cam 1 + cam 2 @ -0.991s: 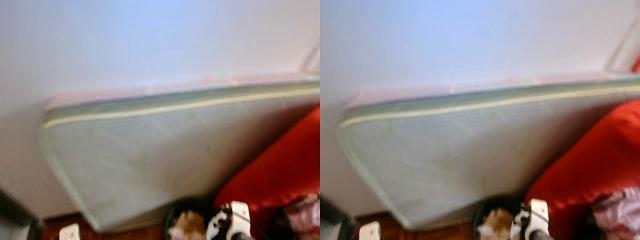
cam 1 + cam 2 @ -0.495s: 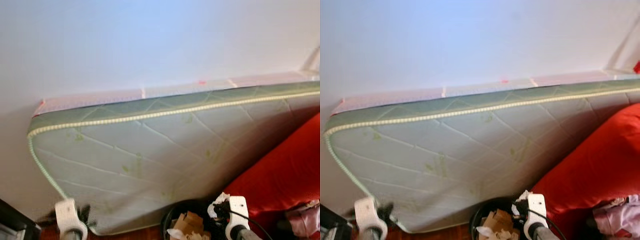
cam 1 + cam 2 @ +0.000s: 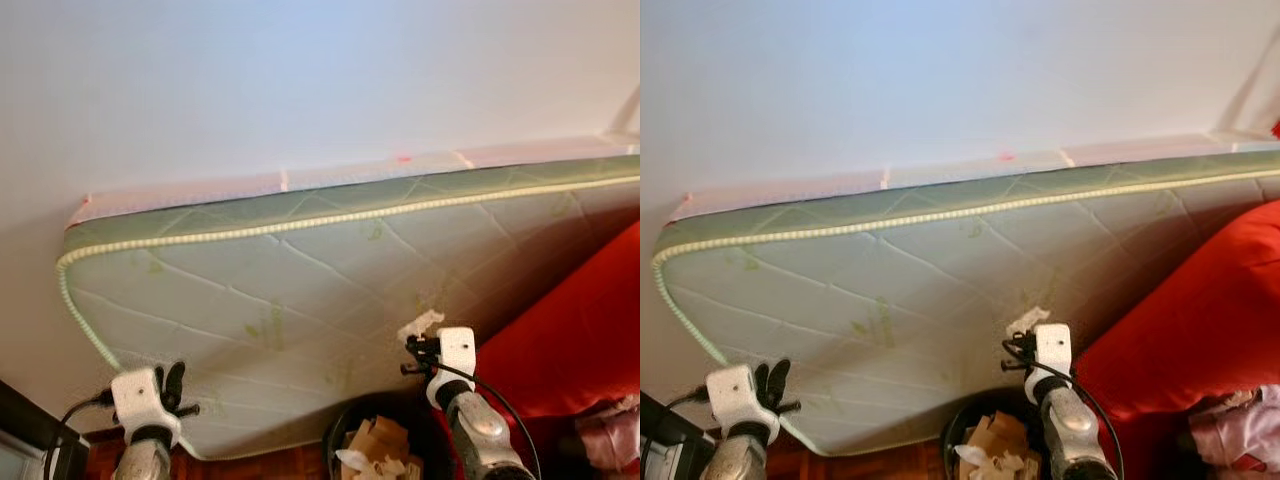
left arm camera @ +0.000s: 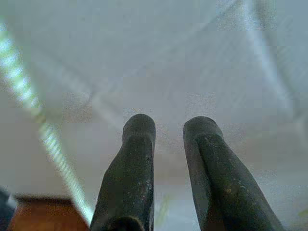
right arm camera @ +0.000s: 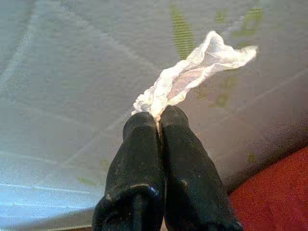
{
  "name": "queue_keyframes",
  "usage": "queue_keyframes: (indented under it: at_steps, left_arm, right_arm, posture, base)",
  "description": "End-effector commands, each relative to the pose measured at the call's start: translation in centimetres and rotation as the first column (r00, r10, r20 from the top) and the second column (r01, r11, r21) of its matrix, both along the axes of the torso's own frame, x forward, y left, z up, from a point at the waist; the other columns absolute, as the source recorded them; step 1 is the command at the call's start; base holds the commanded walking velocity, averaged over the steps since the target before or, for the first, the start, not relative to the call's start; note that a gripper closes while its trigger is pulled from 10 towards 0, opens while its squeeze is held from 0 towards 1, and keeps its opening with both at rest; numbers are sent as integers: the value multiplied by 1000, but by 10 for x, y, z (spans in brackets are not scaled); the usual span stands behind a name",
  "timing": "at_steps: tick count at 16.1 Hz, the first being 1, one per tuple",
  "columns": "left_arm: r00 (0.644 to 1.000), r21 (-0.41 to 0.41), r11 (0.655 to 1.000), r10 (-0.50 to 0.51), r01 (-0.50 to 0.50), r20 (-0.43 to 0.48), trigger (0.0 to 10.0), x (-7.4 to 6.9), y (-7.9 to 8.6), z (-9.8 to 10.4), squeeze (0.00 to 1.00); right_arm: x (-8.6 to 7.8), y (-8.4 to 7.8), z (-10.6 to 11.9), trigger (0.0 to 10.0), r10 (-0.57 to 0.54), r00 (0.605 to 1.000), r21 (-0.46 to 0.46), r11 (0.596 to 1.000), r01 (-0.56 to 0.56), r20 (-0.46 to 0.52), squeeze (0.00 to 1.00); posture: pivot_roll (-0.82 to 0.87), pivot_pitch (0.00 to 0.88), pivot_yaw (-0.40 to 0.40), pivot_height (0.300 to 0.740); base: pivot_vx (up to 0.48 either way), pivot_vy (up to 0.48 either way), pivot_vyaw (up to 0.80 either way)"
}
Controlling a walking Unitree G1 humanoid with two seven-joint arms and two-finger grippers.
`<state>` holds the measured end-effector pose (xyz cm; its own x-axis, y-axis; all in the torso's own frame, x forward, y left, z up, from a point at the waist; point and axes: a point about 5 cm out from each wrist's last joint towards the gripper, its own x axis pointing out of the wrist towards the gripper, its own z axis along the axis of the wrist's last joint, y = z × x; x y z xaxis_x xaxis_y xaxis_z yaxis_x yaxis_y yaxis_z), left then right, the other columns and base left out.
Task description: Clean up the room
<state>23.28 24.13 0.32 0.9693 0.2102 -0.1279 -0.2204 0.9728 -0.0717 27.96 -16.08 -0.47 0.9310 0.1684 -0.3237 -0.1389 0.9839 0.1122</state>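
Two grippers: both were raised in front of the mattress [image 3: 300, 300], which stood on its long edge, leaning against the white wall [image 3: 300, 80].
Right gripper [image 5: 159, 115]: its fingers were pinched together on a scrap of white tissue [image 5: 192, 72], held up against the middle of the mattress face; the pinch at one end let the rest of the scrap hang free.
Tissue: crumpled, thin, probably very light; such a small pinch looked enough to carry it.
Bin [image 3: 385, 450]: a dark round bin stood on the floor at the foot of the mattress, just under the right gripper, with cardboard and paper scraps [image 3: 375, 445] already in it.
Likely reason for the hold: the tissue was being kept above the bin so it could be dropped in with the other rubbish.
Left gripper [image 4: 168, 130]: its fingers stood a narrow gap apart with nothing between them, near the lower corner of the mattress, by the piped edge; it was being raised and turned.
Red cushion [image 3: 580, 330]: a large red soft thing lay against the far end of the mattress, beside the bin.
Risk: the scrap might drift past the bin rim when let go.
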Motion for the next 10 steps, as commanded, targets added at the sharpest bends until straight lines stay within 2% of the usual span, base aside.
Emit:
queue_keyframes:
  at_steps: [1, 3, 4, 6, 10]
  left_arm:
    - [999, 20, 1000, -18, 17, 39, 10000, 4, -2, 7, 0]
    - [997, 46, 998, -48, 45, 65, 10000, 7, -2, 15, 0]
    - [992, 58, 994, -101, 97, 71, 10000, 11, -4, 19, 0]
    - [980, 89, 978, -192, 187, 52, 10000, 13, -11, 21, 0]
    - [969, 94, 969, -235, 228, 74, 10000, 13, -20, 27, 0]
  right_arm:
    - [3, -3, 4, 10000, -17, 1000, -4, 1000, 17, 26, 0]
    - [0, -8, 2, 10000, -60, 998, -6, 998, 60, 23, 0]
    - [-8, -18, -4, 10000, -127, 992, -22, 992, 127, 5, 0]
    - [-18, -30, -10, 10000, -192, 981, -43, 981, 191, -11, 0]
    - [-20, -39, -8, 10000, -264, 964, -34, 964, 265, 17, 0]
  posture:
    - [128, 0, -38, 740]
    - [144, 0, -44, 740]
    - [147, 0, -34, 740]
    - [155, 0, -34, 740]
    - [150, 0, -21, 740]
  base:
    - [0, 0, 0]
    - [0, 0, 0]
    - [0, 0, 0]
    - [0, 0, 0]
    - [0, 0, 0]
